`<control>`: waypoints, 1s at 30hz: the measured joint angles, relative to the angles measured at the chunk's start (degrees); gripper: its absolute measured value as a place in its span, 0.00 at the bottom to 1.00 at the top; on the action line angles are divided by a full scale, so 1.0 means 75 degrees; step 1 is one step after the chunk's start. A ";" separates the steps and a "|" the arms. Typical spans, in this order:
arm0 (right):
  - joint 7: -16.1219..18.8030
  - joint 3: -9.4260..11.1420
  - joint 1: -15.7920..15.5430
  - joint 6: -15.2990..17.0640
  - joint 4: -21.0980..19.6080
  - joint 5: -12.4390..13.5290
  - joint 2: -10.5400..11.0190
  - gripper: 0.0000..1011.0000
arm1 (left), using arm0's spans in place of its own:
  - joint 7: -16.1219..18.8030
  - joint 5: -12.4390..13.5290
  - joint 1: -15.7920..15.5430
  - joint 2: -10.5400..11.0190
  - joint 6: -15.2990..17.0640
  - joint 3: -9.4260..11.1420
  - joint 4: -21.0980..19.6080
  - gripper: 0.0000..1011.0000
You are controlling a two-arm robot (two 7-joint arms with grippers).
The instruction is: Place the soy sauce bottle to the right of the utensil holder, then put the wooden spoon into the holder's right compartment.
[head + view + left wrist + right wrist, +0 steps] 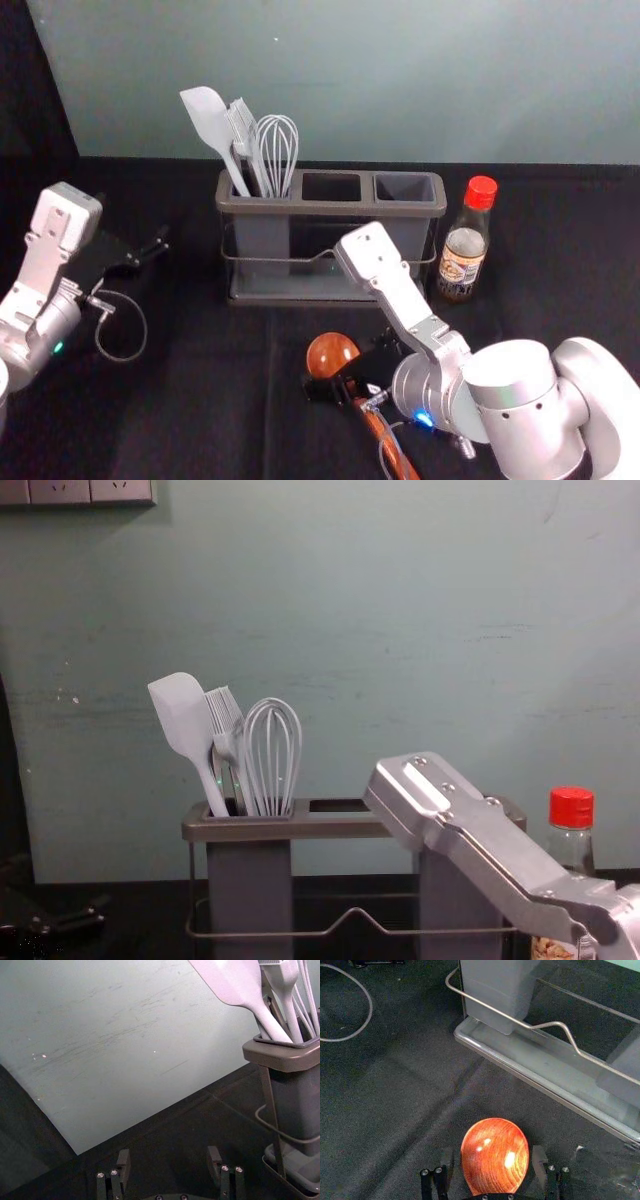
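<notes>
Item, second step: my right tool (pixel 493 1152), spread astride the wooden spoon (pixel 329 354), should close, then lift toward the holder (pixel 300 288) ahead; left tool (pixel 169 1152), spread, idle, leftward.

The table (pixel 200 410) is covered with a black cloth (pixel 180 445). Shallow creases run through the cloth in front of the holder (pixel 330 208). Three items are located directly on this surface. The holder stands upright, its long side running left to right. The bottle (pixel 463 262) stands upright just beside the holder's right end. The spoon (pixel 331 353) lies in front of the holder, bowl directed toward it, handle extending obliquely toward the near side and rightward.
</notes>
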 joint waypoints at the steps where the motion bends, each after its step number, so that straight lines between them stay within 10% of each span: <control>1: 0.0023 0.0003 0.0022 0.0001 0.0033 -0.0024 -0.0021 0.99 | 0.0000 0.0000 0.0000 0.0000 0.0000 0.0000 0.0000 0.99; 30: 0.0473 -0.0041 0.0646 0.0571 0.0529 -0.0523 -0.0340 0.99 | 0.0000 0.0000 0.0000 0.0000 0.0000 0.0000 0.0000 0.99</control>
